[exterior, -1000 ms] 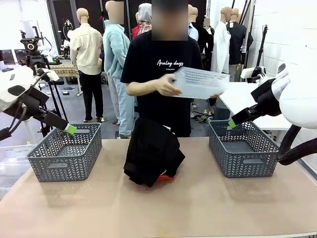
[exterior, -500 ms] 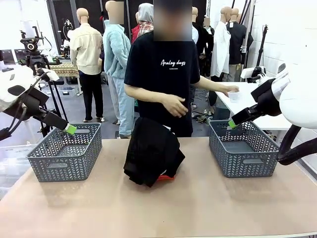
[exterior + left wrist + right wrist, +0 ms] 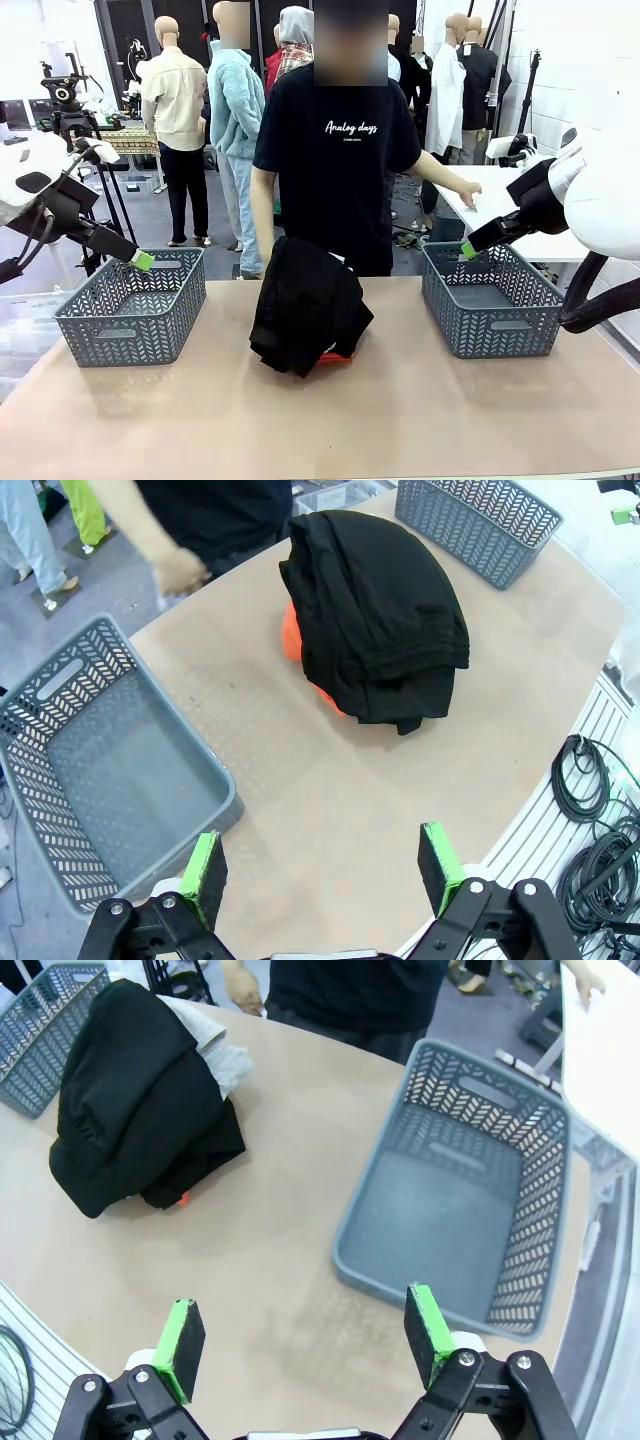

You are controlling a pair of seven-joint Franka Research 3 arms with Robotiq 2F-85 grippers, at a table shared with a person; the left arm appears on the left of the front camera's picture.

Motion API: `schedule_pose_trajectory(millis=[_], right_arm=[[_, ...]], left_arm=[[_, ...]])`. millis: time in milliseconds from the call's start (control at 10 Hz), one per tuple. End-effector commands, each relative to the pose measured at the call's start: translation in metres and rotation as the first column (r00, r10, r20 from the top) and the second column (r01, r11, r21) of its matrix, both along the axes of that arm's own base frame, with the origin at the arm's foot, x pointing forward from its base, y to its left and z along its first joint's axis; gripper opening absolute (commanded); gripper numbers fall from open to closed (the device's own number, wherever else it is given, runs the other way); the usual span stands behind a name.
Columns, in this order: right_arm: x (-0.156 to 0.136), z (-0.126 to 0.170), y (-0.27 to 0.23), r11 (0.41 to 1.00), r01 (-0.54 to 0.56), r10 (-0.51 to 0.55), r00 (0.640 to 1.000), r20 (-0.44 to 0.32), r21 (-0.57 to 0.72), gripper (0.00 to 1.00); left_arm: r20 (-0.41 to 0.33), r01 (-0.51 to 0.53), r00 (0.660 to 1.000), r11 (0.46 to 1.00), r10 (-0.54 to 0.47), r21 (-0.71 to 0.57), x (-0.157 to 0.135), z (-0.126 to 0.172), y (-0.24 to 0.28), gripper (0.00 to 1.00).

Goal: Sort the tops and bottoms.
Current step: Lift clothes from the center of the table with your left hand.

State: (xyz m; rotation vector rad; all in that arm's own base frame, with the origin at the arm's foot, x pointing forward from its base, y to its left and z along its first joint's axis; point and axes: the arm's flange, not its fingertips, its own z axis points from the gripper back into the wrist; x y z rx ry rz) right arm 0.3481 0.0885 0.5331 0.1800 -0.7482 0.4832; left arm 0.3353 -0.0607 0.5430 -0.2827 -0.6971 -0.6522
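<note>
1. You see the person's hand (image 3: 467, 193) has carried the tray away to the side table, so the pile is free to sort.
2. The black bottoms (image 3: 305, 310) lie mid-table between the two baskets (image 3: 128, 322), covering the orange-red top (image 3: 291, 640) and the grey top (image 3: 222, 1048).
3. Your left gripper (image 3: 320, 860) and right gripper (image 3: 303, 1328) hang released, grasping nothing.

Left basket (image 3: 130, 312) and right basket (image 3: 490, 300), both grey, well apart on tan table (image 3: 400, 420), person (image 3: 335, 160) in black T-shirt behind, cables (image 3: 590, 810) on floor
</note>
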Motion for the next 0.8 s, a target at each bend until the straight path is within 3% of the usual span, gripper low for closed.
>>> schedule_pose_trajectory(millis=[0,700], right_arm=[[0.0006,-0.0007,-0.0008,1.0,-0.008,0.008,1.0,-0.002,0.003,1.0],[0.0006,-0.0007,-0.0008,1.0,-0.008,0.008,1.0,-0.002,0.003,1.0]], left_arm=[[-0.003,0.002,1.0,1.0,-0.002,-0.004,-0.0011,0.0004,0.0015,1.0],[-0.003,0.002,1.0,1.0,-0.002,-0.004,-0.0011,0.0004,0.0015,1.0]])
